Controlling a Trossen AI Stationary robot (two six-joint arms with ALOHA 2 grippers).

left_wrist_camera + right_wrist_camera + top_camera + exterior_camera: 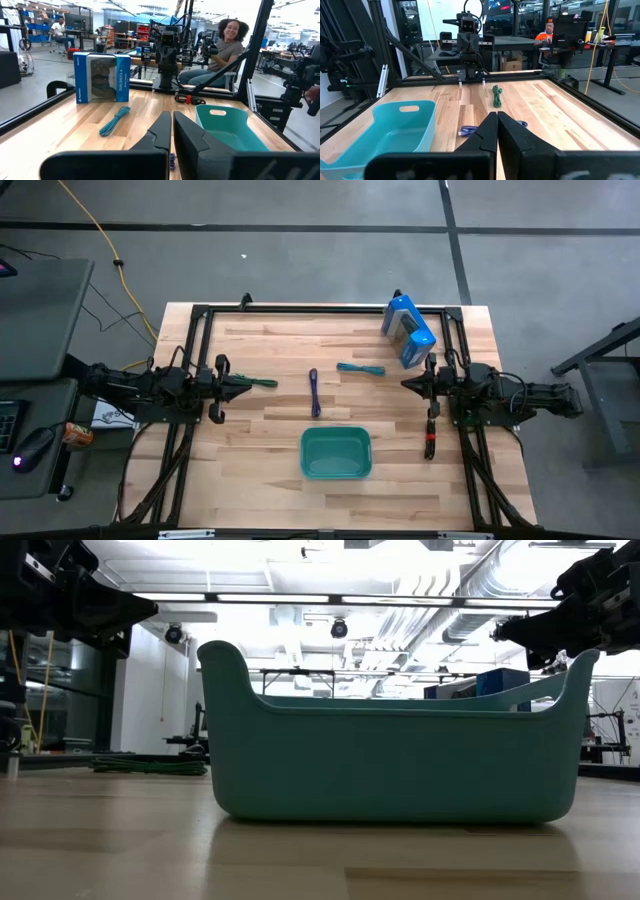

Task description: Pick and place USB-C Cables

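Nothing's been picked up yet. All four cables are loose on the table and the teal tub (336, 454) looks empty, as far as the wrist views show its inside.

The left gripper (244, 383) hangs at the left edge with its fingers pressed together and nothing between them. The green cable (264, 383) lies right at its tip, the purple cable (314, 392) farther out ahead, and the teal cable (361, 368) beyond that. The right gripper (408, 384) is likewise closed and empty at the right edge. The red-and-black cable (431, 436) sits beside its arm, behind the fingertips and partly under the wrist.

My worries:
- Both grippers need to open before going down, or they'll just shove a cable along the wood.
- These cords are thin and flat, so the fingers could easily close over one and miss it.
- The red-and-black one is awkward to reach with the arm over it.
- The blue box (408, 330) stands near the right arm and might get bumped.

From table height the tub blocks every cable but the green one.
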